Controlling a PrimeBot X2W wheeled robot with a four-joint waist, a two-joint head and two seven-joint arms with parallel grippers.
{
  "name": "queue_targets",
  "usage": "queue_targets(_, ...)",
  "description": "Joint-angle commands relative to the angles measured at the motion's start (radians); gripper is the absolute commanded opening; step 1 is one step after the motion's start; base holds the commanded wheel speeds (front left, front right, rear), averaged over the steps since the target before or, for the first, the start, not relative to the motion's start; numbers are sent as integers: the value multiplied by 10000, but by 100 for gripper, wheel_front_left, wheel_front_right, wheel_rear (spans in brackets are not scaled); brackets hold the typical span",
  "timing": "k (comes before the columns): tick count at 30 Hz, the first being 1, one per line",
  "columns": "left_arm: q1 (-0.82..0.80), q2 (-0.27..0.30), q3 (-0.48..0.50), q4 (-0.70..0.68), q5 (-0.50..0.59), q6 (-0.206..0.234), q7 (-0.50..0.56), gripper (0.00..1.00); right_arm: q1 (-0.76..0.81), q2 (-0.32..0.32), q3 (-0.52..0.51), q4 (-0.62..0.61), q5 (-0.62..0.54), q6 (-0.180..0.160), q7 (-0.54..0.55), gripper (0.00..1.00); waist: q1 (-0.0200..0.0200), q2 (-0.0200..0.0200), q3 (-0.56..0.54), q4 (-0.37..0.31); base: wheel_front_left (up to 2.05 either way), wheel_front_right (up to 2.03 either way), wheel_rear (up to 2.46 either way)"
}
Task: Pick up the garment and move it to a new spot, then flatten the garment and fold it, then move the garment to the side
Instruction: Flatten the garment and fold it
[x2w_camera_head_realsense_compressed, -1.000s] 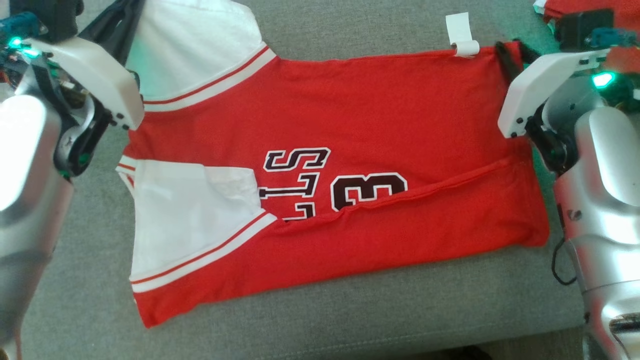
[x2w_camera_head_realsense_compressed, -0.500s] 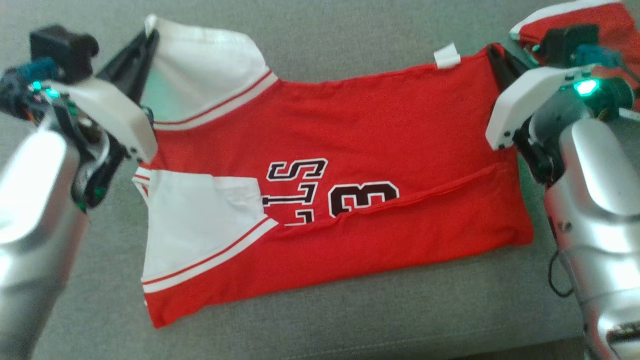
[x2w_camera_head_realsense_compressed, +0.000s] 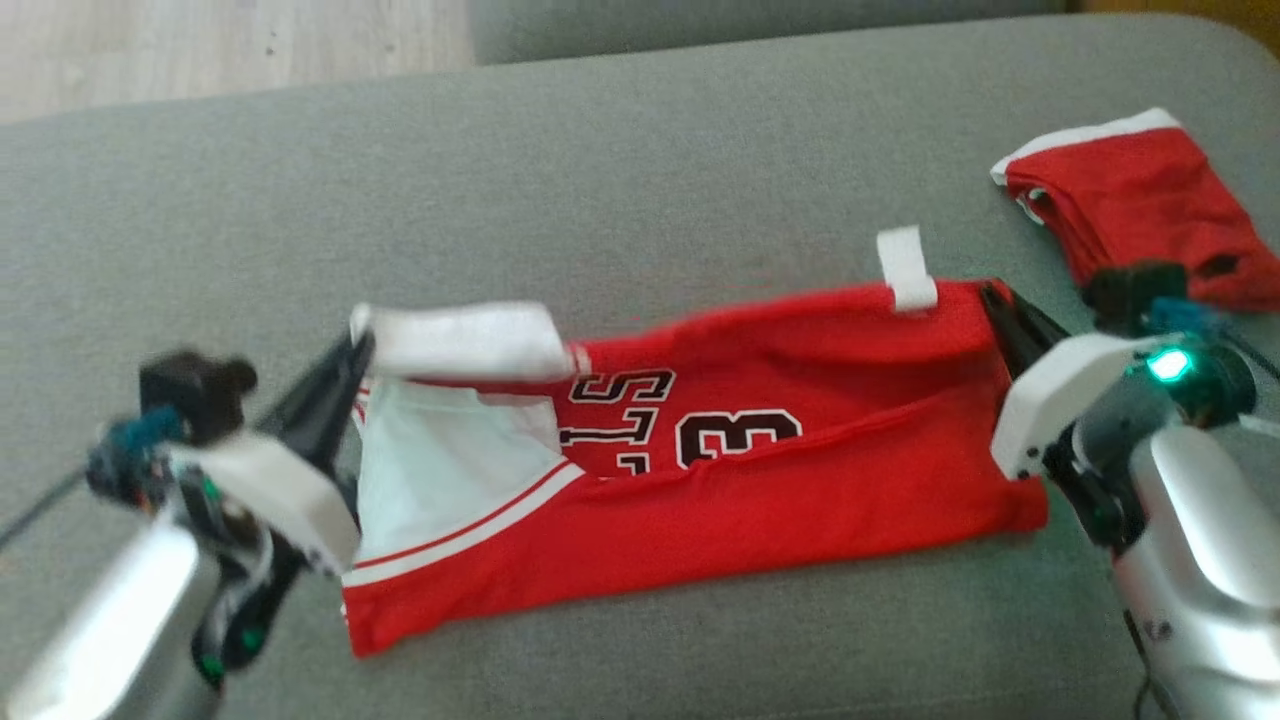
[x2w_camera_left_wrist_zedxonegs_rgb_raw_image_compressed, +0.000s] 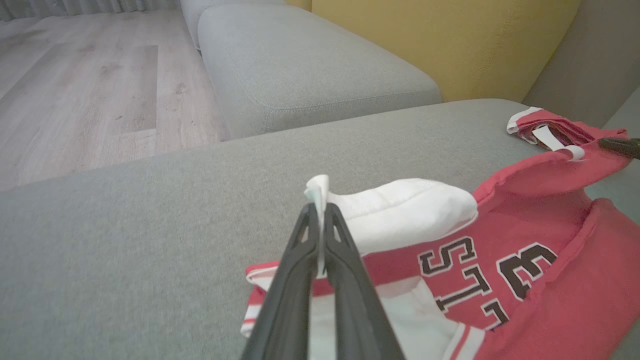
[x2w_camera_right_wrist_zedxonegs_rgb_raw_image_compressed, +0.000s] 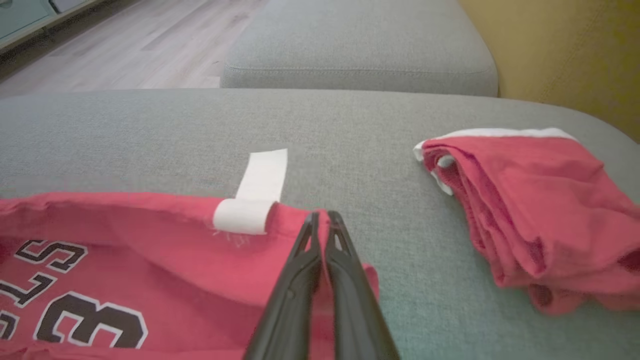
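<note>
A red garment (x2w_camera_head_realsense_compressed: 760, 480) with white sleeves and black lettering lies across the grey sofa cushion (x2w_camera_head_realsense_compressed: 600, 200), its near edge folded over once. My left gripper (x2w_camera_head_realsense_compressed: 355, 350) is shut on the tip of the white far sleeve (x2w_camera_left_wrist_zedxonegs_rgb_raw_image_compressed: 400, 212), lifting it off the cushion. At the other end my right gripper (x2w_camera_head_realsense_compressed: 990, 295) is shut on the garment's far red corner (x2w_camera_right_wrist_zedxonegs_rgb_raw_image_compressed: 320, 225), beside a white label (x2w_camera_right_wrist_zedxonegs_rgb_raw_image_compressed: 260, 185). The far edge hangs raised between both grippers above the lettering (x2w_camera_left_wrist_zedxonegs_rgb_raw_image_compressed: 480, 272).
A second red garment (x2w_camera_head_realsense_compressed: 1140, 200), folded, lies on the cushion at the far right (x2w_camera_right_wrist_zedxonegs_rgb_raw_image_compressed: 530, 210). Beyond the cushion stand another grey cushion (x2w_camera_left_wrist_zedxonegs_rgb_raw_image_compressed: 300, 70), a yellow backrest (x2w_camera_left_wrist_zedxonegs_rgb_raw_image_compressed: 450, 40) and wooden floor (x2w_camera_left_wrist_zedxonegs_rgb_raw_image_compressed: 75, 90).
Both grippers have drawn the garment's far edge up and toward me, over the lettering. The head camera has tilted up, bringing the far cushion and the second garment into sight.
</note>
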Motion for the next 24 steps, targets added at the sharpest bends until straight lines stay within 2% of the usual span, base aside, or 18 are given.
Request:
queue_targets(1, 25, 438, 557, -487, -92, 181, -157, 0, 67, -165, 1, -427, 102, 65, -118, 0, 3, -1, -171, 130, 0, 0, 0)
queue_targets(6, 1185, 333, 610, -917, -367, 640, -469, 0, 683, -158, -346, -696, 15, 65, -75, 0, 3, -1, -223, 225, 0, 0, 0)
queue_targets(11, 1791, 113, 599, -752, -473, 827, -893, 0, 1066, -32, -570, -854, -267, 65, -142, 0, 3, -1, -204, 241, 0, 0, 0)
queue_targets(12, 1894, 47, 601, -701, -511, 852, -984, 0, 1143, -3, -608, -894, -327, 65, -198, 9, 3, -1, -213, 234, 0, 0, 0)
queue_targets(13, 1997, -9, 602, -655, -540, 871, -1079, 0, 1227, 23, -660, -937, -403, 65, -276, 36, 3, -1, -230, 222, 0, 0, 0)
queue_targets(14, 2111, -57, 601, -605, -571, 880, -1176, 0, 1335, 64, -714, -994, -474, 65, -353, 48, 3, -1, -257, 212, 0, 0, 0)
queue_targets(15, 2228, -92, 585, -556, -584, 877, -1272, 0, 1461, 111, -776, -1074, -530, 65, -459, 100, 3, -1, -291, 204, 0, 0, 0)
queue_targets(16, 2353, -134, 562, -520, -592, 888, -1363, 0, 1605, 166, -870, -1164, -573, 65, -587, 100, 3, -1, -327, 200, 0, 0, 0)
queue_targets(17, 2485, -186, 540, -513, -601, 912, -1453, 15, 1771, 212, -971, -1253, -614, 65, -704, 100, 3, -1, -365, 199, 0, 0, 0)
queue_targets(18, 2630, -239, 527, -514, -622, 935, -1559, 65, 1956, 263, -1112, -1345, -674, 65, -833, 100, 3, -1, -415, 197, 0, 0, 0)
queue_targets(19, 2781, -287, 536, -521, -645, 969, -1688, 98, 2152, 324, -1270, -1441, -728, 65, -952, 100, 3, -1, -453, 191, 0, 0, 0)
queue_targets(24, 3548, -487, 657, -700, -693, 1332, -2329, 100, 3176, 719, -2254, -1933, -970, 65, -1310, 100, 3, -1, -689, 190, 0, 0, 0)
